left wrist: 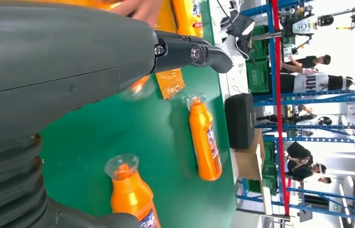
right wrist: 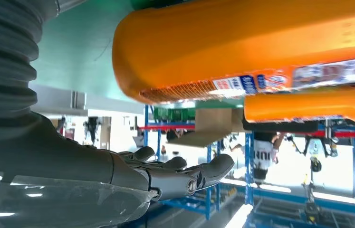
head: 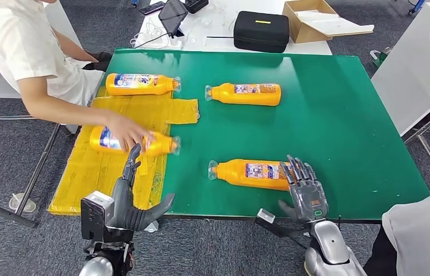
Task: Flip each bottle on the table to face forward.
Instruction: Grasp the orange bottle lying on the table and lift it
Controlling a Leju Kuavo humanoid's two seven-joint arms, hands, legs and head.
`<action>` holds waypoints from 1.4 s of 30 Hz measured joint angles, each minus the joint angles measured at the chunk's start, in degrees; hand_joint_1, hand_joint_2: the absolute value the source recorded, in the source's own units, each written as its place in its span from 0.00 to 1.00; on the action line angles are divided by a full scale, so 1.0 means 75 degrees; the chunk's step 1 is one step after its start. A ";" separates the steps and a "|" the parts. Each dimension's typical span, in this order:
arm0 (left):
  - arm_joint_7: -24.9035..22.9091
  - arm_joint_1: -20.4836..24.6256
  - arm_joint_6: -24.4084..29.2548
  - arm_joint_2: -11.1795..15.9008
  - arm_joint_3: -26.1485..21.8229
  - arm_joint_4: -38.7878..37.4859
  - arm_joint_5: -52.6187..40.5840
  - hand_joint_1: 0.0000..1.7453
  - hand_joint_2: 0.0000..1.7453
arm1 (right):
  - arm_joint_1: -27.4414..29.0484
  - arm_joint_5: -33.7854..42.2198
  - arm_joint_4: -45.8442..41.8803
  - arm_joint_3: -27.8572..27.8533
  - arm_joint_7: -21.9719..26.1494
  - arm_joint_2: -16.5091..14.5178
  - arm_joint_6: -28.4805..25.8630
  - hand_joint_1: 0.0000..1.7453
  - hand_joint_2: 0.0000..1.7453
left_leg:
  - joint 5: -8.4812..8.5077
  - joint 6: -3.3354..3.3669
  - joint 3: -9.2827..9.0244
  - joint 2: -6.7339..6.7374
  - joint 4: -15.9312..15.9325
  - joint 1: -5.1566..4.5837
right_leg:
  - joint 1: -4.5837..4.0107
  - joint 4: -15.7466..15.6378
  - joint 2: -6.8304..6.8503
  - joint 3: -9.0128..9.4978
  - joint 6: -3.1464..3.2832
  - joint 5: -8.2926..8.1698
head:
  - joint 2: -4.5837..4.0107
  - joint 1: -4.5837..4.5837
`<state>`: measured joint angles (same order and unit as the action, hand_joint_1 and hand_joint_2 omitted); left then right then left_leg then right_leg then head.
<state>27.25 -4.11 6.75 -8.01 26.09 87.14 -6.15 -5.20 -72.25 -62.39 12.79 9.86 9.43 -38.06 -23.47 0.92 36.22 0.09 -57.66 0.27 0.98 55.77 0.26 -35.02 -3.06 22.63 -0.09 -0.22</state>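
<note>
The head view is looking forward and down from high on the robot, taking in the whole green worktop [head: 339, 115]. The left wrist view is sitting close behind the left hand [left wrist: 185, 50], turned sideways, facing across the worktop. The right wrist view is pressing close beneath the nearest orange bottle [right wrist: 261, 42], which the head view is sharing.

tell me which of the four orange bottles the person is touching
The near-left bottle, lying on the yellow sheet just ahead of the robot's left hand. A person's hand rests on it; the other three lie untouched.
</note>
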 joint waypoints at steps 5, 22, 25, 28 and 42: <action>0.0030 0.0046 -0.0001 0.0001 0.0063 -0.0071 0.0094 0.00 1.00 | -0.0589 0.0400 0.0937 -0.0143 0.0286 0.0015 -0.0019 0.00 1.00 | 0.0001 -0.0001 0.0000 0.0001 0.0000 0.0001 | -0.0001 0.0001 -0.0001 -0.0002 -0.0001 -0.0001 | 0.0000 -0.0001; 0.0053 0.0367 0.0082 -0.0002 0.0234 -0.0374 0.0272 0.00 1.00 | -0.1975 0.1020 0.3022 -0.0304 0.0871 -0.0213 0.0350 0.00 1.00 | 0.0004 -0.0001 -0.0013 0.0003 0.0000 0.0001 | -0.0001 0.0000 -0.0004 0.0006 -0.0004 -0.0007 | 0.0000 0.0001; 0.0053 0.0408 0.0079 -0.0002 0.0262 -0.0418 0.0290 0.00 1.00 | -0.2148 0.1056 0.3251 -0.0304 0.0875 -0.0256 0.0465 0.00 1.00 | 0.0004 -0.0001 -0.0017 0.0003 0.0000 0.0001 | -0.0002 0.0001 -0.0005 0.0009 -0.0004 -0.0007 | 0.0000 0.0000; 0.0053 0.0448 0.0071 -0.0002 0.0289 -0.0452 0.0344 0.00 1.00 | -0.2308 0.1082 0.3463 -0.0304 0.0906 -0.0299 0.0623 0.00 1.00 | 0.0004 -0.0001 -0.0023 0.0005 0.0000 0.0001 | -0.0002 0.0001 -0.0006 0.0014 -0.0004 -0.0007 | 0.0000 0.0000; 0.0053 0.0628 -0.0004 -0.0007 0.0428 -0.0645 0.0511 0.00 1.00 | -0.2923 0.1167 0.4224 -0.0169 0.1018 -0.0400 0.1728 0.38 1.00 | 0.0004 -0.0002 -0.0059 0.0043 0.0000 0.0002 | -0.0003 -0.0001 -0.0019 0.0029 0.0018 -0.0023 | 0.0000 0.0000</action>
<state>27.65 0.60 6.72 -8.05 29.30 82.30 -2.32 -27.13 -63.49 -30.71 11.52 17.50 6.43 -25.10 -23.44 0.90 35.78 0.42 -57.66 0.28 0.96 55.76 0.12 -34.80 -2.93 22.46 -0.09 -0.22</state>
